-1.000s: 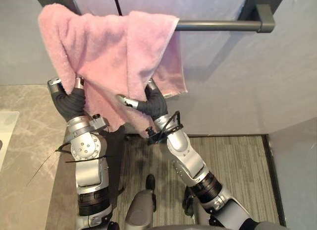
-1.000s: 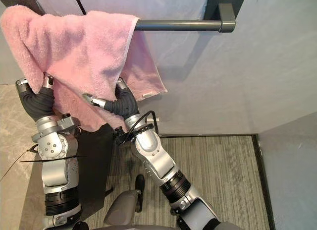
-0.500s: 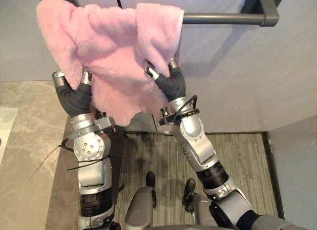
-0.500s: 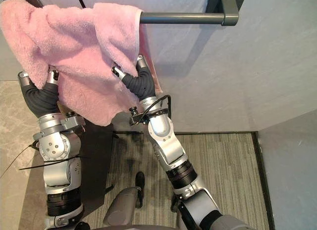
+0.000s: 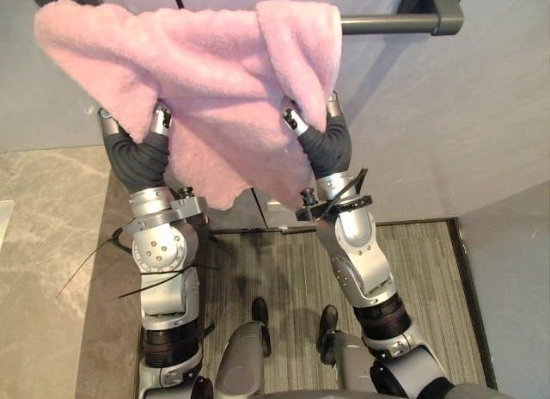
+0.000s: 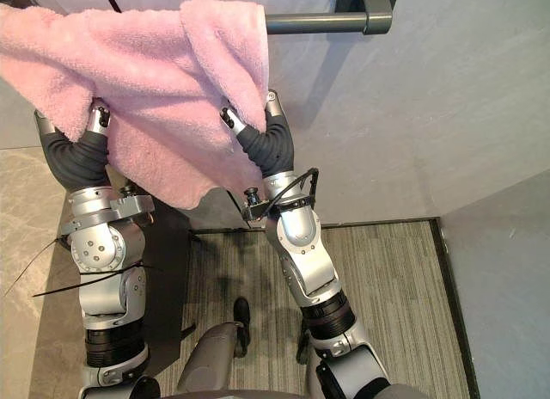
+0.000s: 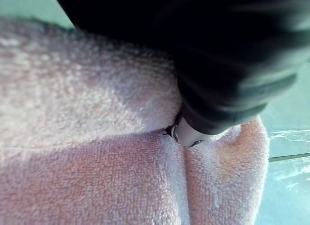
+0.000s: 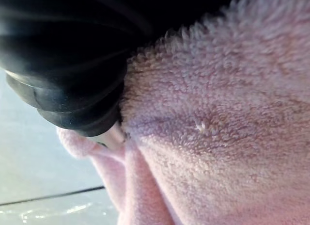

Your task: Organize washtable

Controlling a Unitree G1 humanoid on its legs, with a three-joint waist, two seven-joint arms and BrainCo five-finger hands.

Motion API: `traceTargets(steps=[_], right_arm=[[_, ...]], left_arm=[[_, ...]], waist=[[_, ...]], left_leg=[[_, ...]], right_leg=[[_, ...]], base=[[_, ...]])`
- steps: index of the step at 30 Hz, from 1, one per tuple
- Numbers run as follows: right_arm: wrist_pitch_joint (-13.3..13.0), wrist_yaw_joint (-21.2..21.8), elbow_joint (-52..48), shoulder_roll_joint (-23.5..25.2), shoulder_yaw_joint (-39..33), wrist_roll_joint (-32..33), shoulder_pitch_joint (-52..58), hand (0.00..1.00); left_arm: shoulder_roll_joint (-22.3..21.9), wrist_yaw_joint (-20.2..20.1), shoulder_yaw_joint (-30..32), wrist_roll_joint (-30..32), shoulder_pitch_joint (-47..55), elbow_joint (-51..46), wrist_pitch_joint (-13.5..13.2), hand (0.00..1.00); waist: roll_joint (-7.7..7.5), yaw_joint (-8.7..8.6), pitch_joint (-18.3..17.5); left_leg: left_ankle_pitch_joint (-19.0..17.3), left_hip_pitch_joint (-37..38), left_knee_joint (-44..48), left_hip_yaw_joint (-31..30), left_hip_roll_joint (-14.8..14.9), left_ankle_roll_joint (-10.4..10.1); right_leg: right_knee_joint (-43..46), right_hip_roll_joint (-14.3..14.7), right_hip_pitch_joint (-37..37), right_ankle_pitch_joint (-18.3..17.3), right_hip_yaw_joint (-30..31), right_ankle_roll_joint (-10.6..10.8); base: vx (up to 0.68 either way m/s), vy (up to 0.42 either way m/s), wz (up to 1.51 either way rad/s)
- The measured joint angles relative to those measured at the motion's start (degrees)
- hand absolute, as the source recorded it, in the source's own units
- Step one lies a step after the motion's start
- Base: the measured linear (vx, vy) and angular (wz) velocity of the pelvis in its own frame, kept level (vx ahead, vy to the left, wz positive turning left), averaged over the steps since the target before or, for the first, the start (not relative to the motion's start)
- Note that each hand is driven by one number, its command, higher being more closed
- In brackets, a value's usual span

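A fluffy pink towel (image 5: 206, 64) hangs spread across both raised hands, draped over the grey towel bar (image 5: 391, 23) on the wall. My left hand (image 5: 139, 156) holds up its left part and my right hand (image 5: 331, 145) its right part, where a fold hangs down over the hand. Both hands' fingers are closed on the cloth. Up close, the left wrist view has the towel (image 7: 97, 162) lying against the dark cover, and the right wrist view has the towel (image 8: 218, 113) the same way.
The bar's right end and bracket (image 5: 447, 8) stick out bare past the towel. A marble counter (image 5: 43, 236) lies at the lower left. A striped mat (image 5: 292, 270) covers the floor below, with grey wall (image 5: 447, 124) behind and to the right.
Both hands have gone up, and the right one has moved up and rightward. The towel is now spread wider and sits about as high on the bar as before.
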Motion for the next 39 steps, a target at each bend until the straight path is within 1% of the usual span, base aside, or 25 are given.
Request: traceTargets(steps=[5,9,11,15,17,20,21,25,29,33,39], right_arm=[[-0.03,0.04,-2.39,-0.05,-0.25,-0.05,2.09,1.00],[-0.18,0.04,-3.51,-0.08,-0.74,-0.58,2.84,1.00],[-0.21,0.03,-5.94,-0.23,-1.51,-0.59,3.37,1.00],[-0.46,0.03,-8.00,-0.68,-3.00,-1.06,3.52,1.00],[-1.36,0.03,-8.08,-0.74,-3.03,-1.08,3.64,1.00],[-1.53,0.07,-9.99,-1.17,-3.03,-1.10,4.68,1.00],[-1.96,0.11,-10.38,-1.55,-3.03,-1.11,4.97,1.00],[-2.49,0.44,-10.56,-1.89,-3.03,-1.15,5.80,1.00],[-2.51,1.79,-12.20,-2.05,-3.03,-1.21,7.12,1.00],[-2.51,1.87,-12.19,-2.11,-3.03,-1.29,7.23,1.00],[-2.49,2.53,-12.19,-2.11,-3.01,-1.82,9.03,1.00]], left_arm=[[-0.08,-0.01,-1.16,0.05,0.00,-0.23,-0.01,1.00],[-0.41,-0.16,-1.78,0.11,-0.02,-2.07,-0.18,1.00],[-0.41,-0.21,-3.02,0.43,-0.02,-2.61,-0.47,1.00],[-0.38,-1.24,-4.08,1.58,-0.02,-4.83,-1.04,1.00],[-0.34,-1.24,-4.11,3.65,-0.02,-6.00,-1.25,1.00],[-0.34,-1.23,-4.11,8.80,-0.02,-6.77,-1.26,1.00],[-0.29,-1.23,-4.12,10.79,-0.02,-7.59,-1.40,1.00],[-0.29,-1.22,-4.11,15.15,0.19,-9.46,-1.84,1.00],[-0.52,-1.23,-4.11,15.77,0.82,-10.30,-2.33,1.00],[-1.07,-1.32,-4.11,15.42,1.29,-10.30,-2.46,1.00],[-2.08,-2.66,-4.11,14.51,4.70,-10.30,-2.45,1.00]], waist=[[-0.07,-0.10,-0.04],[-0.35,-0.30,-0.20],[-0.44,-0.25,-0.25],[-1.18,-0.55,-0.72],[-1.27,-1.34,-0.81],[-1.24,-1.42,-0.83],[-1.25,-1.42,-0.86],[-1.04,-1.50,-1.80],[-0.95,-1.50,-1.87],[-0.95,-1.47,-1.87],[-0.95,-1.40,-1.87]], left_leg=[[-0.49,-0.11,0.71,0.39,0.15,-0.01],[-1.10,-0.98,2.15,0.55,0.81,-0.09],[-1.10,-1.25,2.31,0.63,0.83,-0.09],[-1.10,-1.67,2.48,0.79,0.90,-0.09],[-1.10,-1.70,2.56,0.83,0.92,-0.09],[-1.41,-1.74,3.01,1.17,1.24,0.06],[-1.87,-1.97,3.84,1.41,1.76,0.00],[-2.03,-2.10,4.11,1.44,2.09,-0.15],[-2.03,-2.11,4.15,1.43,2.15,-0.15],[-2.03,-2.13,4.30,1.41,2.15,-0.15],[-2.11,-2.33,4.49,1.32,2.26,-0.15]], right_leg=[[0.06,0.02,0.00,0.02,0.30,0.04],[0.02,0.47,-0.09,0.02,0.17,0.04],[0.06,0.46,-0.31,0.02,0.15,0.04],[0.21,0.46,-0.87,0.02,0.25,0.05],[0.21,0.46,-0.87,0.03,0.27,0.06],[0.23,0.66,-0.89,0.04,0.45,0.07],[0.27,1.00,-0.89,0.04,0.61,0.07],[0.25,1.34,-1.00,0.02,0.74,0.05],[0.27,1.38,-1.01,0.02,0.73,0.05],[0.33,1.36,-0.97,0.02,0.72,0.05],[0.31,1.40,-0.96,0.01,0.51,0.05]], base=[[0.00,0.008,-0.03],[0.00,0.000,-0.01],[0.00,0.000,0.00],[0.00,0.000,0.00],[0.00,0.000,0.00],[0.00,-0.001,-0.05],[0.00,-0.005,-0.12],[0.00,-0.004,-0.04],[0.00,0.000,0.00],[0.00,0.000,0.00],[0.00,0.000,0.00]])
